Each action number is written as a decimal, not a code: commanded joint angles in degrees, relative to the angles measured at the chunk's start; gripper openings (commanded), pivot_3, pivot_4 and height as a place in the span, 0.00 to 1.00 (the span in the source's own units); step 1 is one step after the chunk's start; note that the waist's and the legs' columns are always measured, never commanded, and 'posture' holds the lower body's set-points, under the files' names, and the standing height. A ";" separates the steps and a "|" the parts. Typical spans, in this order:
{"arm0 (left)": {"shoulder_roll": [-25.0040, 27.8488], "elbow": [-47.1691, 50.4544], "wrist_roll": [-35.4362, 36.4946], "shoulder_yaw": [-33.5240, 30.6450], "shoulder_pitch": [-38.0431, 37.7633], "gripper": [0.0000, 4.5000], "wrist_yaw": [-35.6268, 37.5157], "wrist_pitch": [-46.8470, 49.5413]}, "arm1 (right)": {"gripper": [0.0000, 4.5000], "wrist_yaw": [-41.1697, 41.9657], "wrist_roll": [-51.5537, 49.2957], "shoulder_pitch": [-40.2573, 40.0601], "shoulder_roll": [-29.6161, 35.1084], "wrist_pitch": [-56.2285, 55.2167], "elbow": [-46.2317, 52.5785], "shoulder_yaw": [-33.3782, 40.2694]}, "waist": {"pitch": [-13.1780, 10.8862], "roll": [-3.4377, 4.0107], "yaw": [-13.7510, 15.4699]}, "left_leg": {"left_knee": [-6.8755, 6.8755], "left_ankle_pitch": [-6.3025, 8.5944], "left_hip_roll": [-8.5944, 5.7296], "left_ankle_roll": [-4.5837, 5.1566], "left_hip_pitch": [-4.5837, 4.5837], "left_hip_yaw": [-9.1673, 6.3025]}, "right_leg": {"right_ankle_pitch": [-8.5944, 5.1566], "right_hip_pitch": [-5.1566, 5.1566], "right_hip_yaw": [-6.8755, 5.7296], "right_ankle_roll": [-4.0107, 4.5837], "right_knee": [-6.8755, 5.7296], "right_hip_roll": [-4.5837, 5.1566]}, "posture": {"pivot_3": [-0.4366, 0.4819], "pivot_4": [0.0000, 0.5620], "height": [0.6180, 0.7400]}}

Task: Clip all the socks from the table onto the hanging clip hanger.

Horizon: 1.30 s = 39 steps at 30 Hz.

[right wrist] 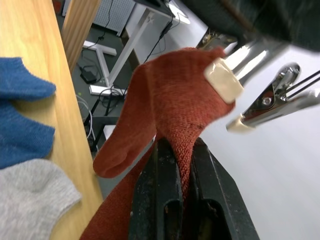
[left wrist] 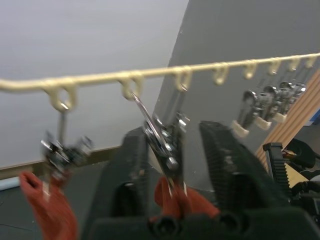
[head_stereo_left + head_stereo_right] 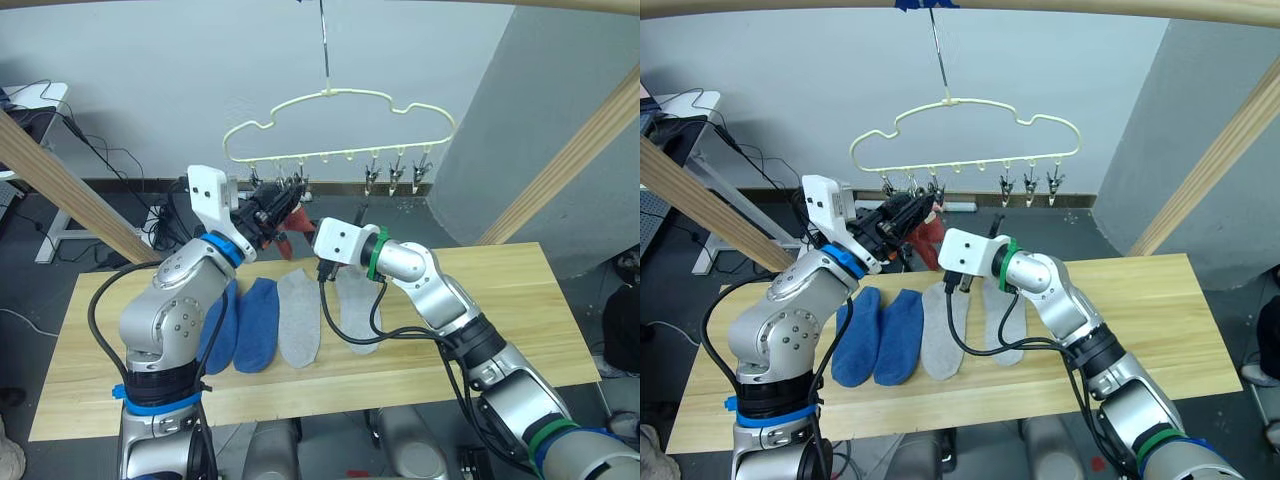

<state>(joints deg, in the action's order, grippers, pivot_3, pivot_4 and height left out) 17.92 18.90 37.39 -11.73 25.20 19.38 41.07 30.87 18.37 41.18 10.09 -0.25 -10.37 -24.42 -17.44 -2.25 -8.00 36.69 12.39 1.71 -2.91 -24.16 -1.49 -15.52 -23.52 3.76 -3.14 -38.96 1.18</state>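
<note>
The pale yellow clip hanger [image 3: 340, 100] hangs above the table [image 3: 520, 300]. My left gripper [image 2: 175, 150] is raised to its left clips, open, its fingers on either side of a metal clip [image 2: 162, 137] without touching it. My right gripper [image 1: 180, 165] is shut on a rust red sock [image 1: 175, 105] and holds its top edge at a pale-tipped clip [image 1: 223, 80]. A second red sock [image 2: 45, 205] hangs from a neighbouring clip. Two blue socks [image 3: 258, 322] and two light grey socks [image 3: 298, 315] lie side by side on the table.
Thick slanted wooden poles [image 3: 60, 185] [image 3: 570, 160] flank the table on both sides. Three free clips [image 3: 398, 175] hang at the hanger's right end. Cables and a desk leg [image 3: 60, 235] are on the floor behind the table's left.
</note>
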 commanded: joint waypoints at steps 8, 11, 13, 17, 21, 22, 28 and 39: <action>2.93 4.12 0.93 -0.36 -1.84 0.60 1.06 -0.89 | 0.26 4.81 -5.64 -0.51 -3.11 5.40 2.65 0.64 | 0.00 0.00 0.01 | 0.02 0.00 0.02 0.00 0.00 -0.02 | 0.00 0.00 -0.01 0.01 -0.02 -0.01 | 0.26 0.48 1.00; 4.06 4.20 -0.91 0.47 -2.50 0.60 1.75 -2.73 | 0.49 6.44 -5.78 -1.27 -2.74 7.93 4.14 0.08 | 0.00 -0.01 0.01 | 0.03 0.00 0.01 0.00 -0.01 -0.03 | 0.00 0.00 0.01 0.01 -0.02 0.00 | 0.26 0.48 1.00; 4.57 4.14 -2.53 0.96 -3.05 0.60 1.95 -4.44 | 0.57 7.90 -5.86 -2.37 -1.60 9.76 6.44 0.05 | 0.00 -0.01 0.04 | 0.03 0.00 0.01 0.00 -0.01 -0.04 | 0.00 0.00 0.00 0.01 -0.02 0.00 | 0.26 0.48 1.00; 5.03 5.27 -6.32 3.77 -5.64 0.60 3.67 -9.16 | 0.57 13.56 -8.05 -7.20 3.78 15.51 15.96 1.31 | 0.01 -0.01 0.15 | 0.03 0.01 -0.01 0.00 -0.03 -0.04 | 0.00 0.00 0.00 0.01 0.01 0.03 | 0.25 0.48 1.00; 2.72 7.39 -9.70 7.80 -8.56 0.60 3.04 -13.44 | 0.57 18.73 -13.20 -11.31 9.72 20.74 25.45 4.13 | 0.01 -0.01 0.14 | 0.04 0.01 0.00 0.01 -0.07 -0.04 | 0.00 0.01 0.01 0.00 0.05 0.10 | 0.23 0.47 1.00; 1.68 7.60 -11.28 8.94 -9.12 0.60 2.09 -15.00 | 0.57 19.64 -15.31 -12.02 11.02 22.16 27.93 5.75 | 0.01 -0.01 0.06 | 0.06 0.01 -0.01 0.01 -0.07 -0.03 | 0.00 0.01 0.00 0.00 0.04 0.09 | 0.23 0.48 1.00; -4.55 5.07 -21.78 13.18 -10.66 0.60 -5.18 -23.34 | 0.57 23.15 -27.63 -15.32 16.72 26.90 39.54 15.33 | 0.01 -0.02 -0.25 | 0.18 0.00 0.01 0.02 -0.07 -0.01 | 0.00 0.01 0.04 -0.01 0.02 -0.08 | 0.20 0.49 1.00; -10.92 -1.28 -29.35 14.70 -9.92 0.56 -9.79 -31.83 | 0.57 20.87 -38.88 -19.73 26.23 35.61 47.85 26.14 | 0.03 -0.03 -0.43 | 0.23 0.01 -0.03 0.03 -0.08 0.08 | -0.01 0.04 0.13 -0.04 0.05 -0.08 | 0.15 0.51 1.00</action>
<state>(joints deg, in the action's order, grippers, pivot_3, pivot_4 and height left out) 7.38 16.93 9.24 2.93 14.66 10.42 11.37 52.30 -18.98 21.77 35.75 35.03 35.07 0.11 -17.42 -2.28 -8.42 36.92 12.40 1.68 -2.88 -24.23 -1.41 -15.54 -23.48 3.88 -3.18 -38.91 1.08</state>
